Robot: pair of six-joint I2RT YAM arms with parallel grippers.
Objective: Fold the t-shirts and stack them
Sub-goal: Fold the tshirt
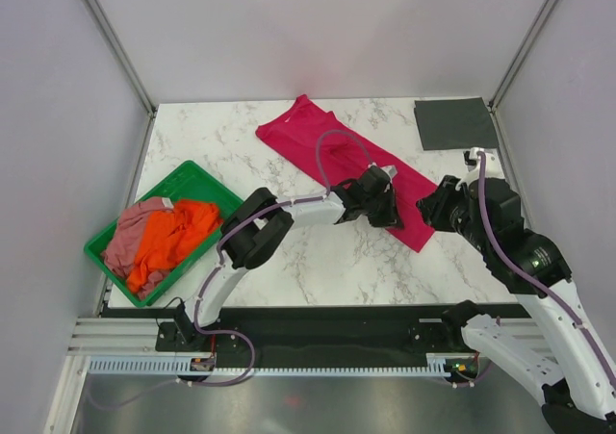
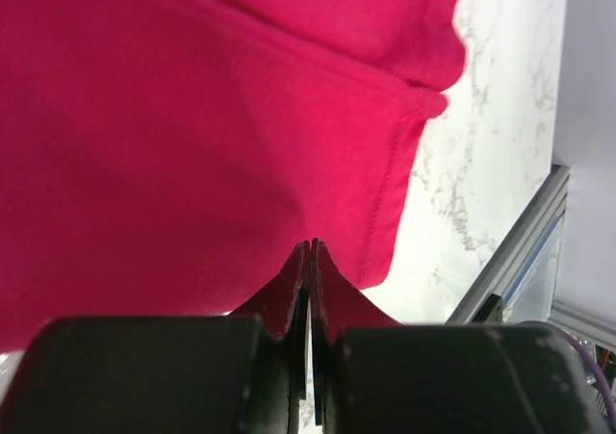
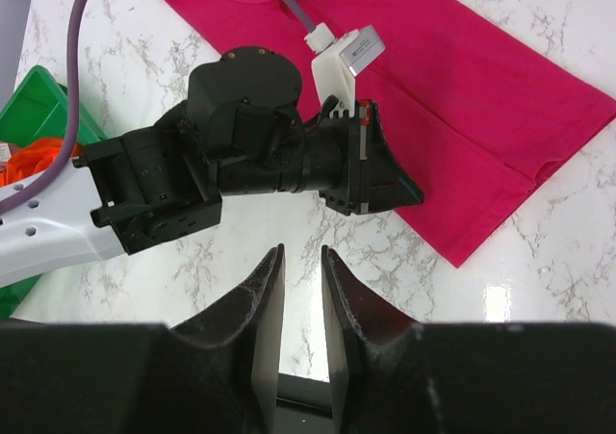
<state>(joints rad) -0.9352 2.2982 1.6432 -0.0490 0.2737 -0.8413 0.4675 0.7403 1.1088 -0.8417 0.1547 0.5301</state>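
- Right claw [image 3: 303,251] hovers above the bench [image 3: 404,261], jaws slightly apart with nothing between them.
- Left claw [image 2: 310,246] is pinched closed on the red t-shirt [image 2: 192,116] at its edge.

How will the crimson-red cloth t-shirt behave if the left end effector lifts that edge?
Probably floppy: the crimson-red cloth t-shirt lies thin and flat, so it should drape from the shut left end effector. Likely light, its far end trailing on the marble table.
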